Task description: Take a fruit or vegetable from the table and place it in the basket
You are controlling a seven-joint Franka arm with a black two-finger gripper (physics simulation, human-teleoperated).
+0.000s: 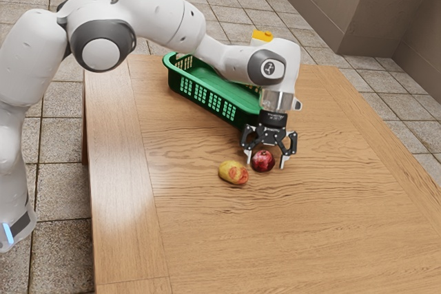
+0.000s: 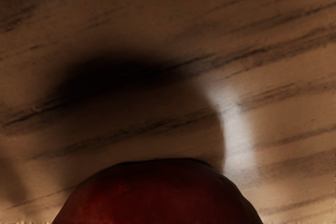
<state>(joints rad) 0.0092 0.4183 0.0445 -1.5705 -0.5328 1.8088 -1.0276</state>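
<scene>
My claw (image 1: 266, 164) is open, pointing down at the bench (image 1: 296, 239), right of centre in the exterior view. One finger stands on each side of a round, dark red fruit (image 1: 262, 161), and on the exterior view's right there is a visible gap between finger and fruit. So I have it between my fingers but not gripped. It is low at the bench's surface, and in the wrist view its rounded top looms large just under my hand, with a dark shadow and a pale streak of light on the wood grain near it.

A yellow and red fruit (image 1: 233, 172) lies on its side on the bench, just beside the dark red one, nearer the middle of the frame and a little lower.

The green basket (image 1: 207, 98), with slotted sides, sits on the bench in the upper middle of the frame. It runs at a slant from the upper left down toward my wrist, which covers part of its near right end. A yellow-topped thing (image 1: 262, 35) shows behind my arm (image 1: 162, 17), which reaches in from the exterior view's left. Around the bench are floor tiles (image 1: 58, 266), with a brown wall (image 1: 344, 5) at the upper right.
</scene>
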